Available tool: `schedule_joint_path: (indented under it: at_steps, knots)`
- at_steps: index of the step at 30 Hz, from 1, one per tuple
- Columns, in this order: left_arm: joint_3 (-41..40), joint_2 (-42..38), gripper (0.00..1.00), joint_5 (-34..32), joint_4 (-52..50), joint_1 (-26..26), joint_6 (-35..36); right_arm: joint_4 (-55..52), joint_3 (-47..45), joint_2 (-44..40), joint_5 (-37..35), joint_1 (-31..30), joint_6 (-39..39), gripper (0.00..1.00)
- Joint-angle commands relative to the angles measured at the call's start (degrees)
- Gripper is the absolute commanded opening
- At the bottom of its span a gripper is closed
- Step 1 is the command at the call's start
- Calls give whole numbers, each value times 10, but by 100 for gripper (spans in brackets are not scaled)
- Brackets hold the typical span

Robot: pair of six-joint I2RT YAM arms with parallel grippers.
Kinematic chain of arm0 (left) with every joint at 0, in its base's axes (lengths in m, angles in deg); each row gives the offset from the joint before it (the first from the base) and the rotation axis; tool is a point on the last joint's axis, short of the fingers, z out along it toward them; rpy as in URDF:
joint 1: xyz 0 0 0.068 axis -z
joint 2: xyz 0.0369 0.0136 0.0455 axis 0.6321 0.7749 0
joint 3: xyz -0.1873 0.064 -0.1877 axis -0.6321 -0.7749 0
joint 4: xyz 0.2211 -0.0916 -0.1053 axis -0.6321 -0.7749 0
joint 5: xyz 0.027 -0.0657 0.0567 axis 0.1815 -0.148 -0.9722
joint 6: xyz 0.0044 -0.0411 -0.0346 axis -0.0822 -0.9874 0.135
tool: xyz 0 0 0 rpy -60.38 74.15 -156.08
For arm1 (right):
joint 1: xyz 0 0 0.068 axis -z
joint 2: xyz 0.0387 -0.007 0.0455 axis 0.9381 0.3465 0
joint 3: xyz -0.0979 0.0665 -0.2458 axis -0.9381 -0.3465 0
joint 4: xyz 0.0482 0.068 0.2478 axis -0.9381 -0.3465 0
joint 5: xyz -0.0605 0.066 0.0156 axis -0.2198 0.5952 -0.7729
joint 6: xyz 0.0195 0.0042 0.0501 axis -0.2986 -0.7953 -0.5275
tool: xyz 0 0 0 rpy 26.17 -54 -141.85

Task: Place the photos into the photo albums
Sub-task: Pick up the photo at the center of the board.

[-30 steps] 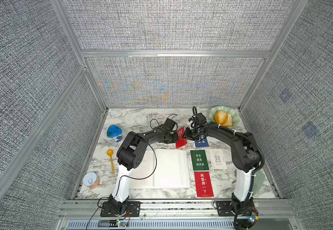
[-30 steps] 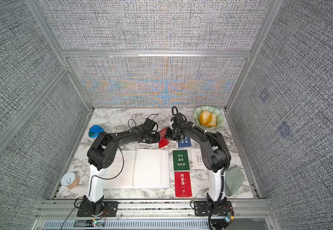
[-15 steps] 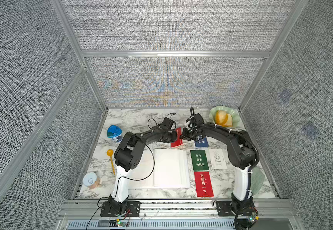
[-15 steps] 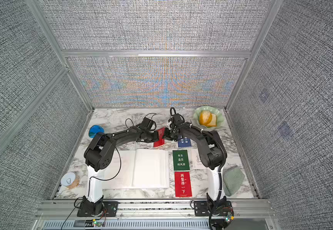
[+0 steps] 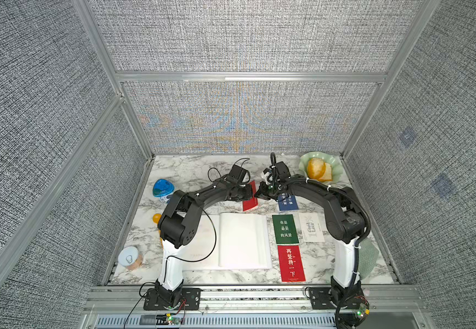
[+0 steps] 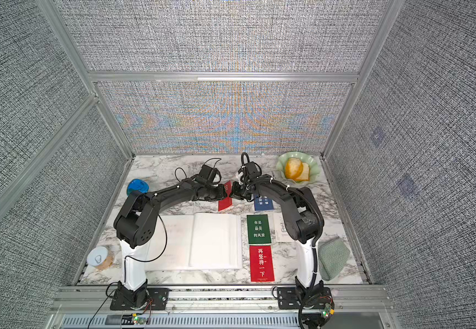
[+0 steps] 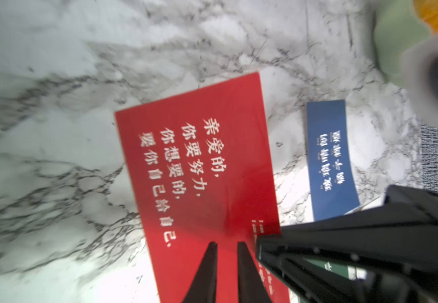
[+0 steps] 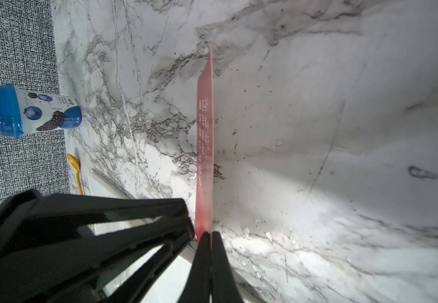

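A robotics lab cell: grey fabric panels in aluminium framing enclose a marble-patterned tabletop, with robot arms bolted to a front rail.

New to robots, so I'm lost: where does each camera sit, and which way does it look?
Both top views: high above the arms' bases, looking down on the marble table; left arm and right arm show whole.
Left wrist: on that arm, looking past the left gripper at the red card.
Right wrist: on its arm, sees the card edge-on in the right gripper.
Shared: the card, in every view.
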Motion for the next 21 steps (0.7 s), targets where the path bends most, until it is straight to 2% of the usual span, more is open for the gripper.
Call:
schedule_joint_path:
  at_steps: [1,3,4,6,7,10,15,18,21]
  knots:
    - [0,-18,26,-15,-17,-9,18,8,-6,-14,4,8,7,0]
    - [-6,-51,30,-18,-23,-16,25,7,-10,-23,8,13,9,0]
    - [-10,-63,36,-18,-25,-21,30,7,-12,-29,13,17,8,0]
    - [-22,-86,65,-18,-26,-29,43,8,-20,-42,20,23,7,0]
    - [-28,-98,70,-19,-30,-35,53,12,-27,-51,27,24,4,0]
    - [-52,-127,73,-20,-34,-52,69,17,-46,-75,43,27,0,0]
    - [-113,-174,72,19,1,-84,86,27,-75,-112,93,27,-1,0]
    - [-157,-200,69,73,43,-101,95,36,-102,-143,106,27,-2,0]
    - [-206,-225,69,140,107,-117,91,62,-135,-166,152,27,-8,0]
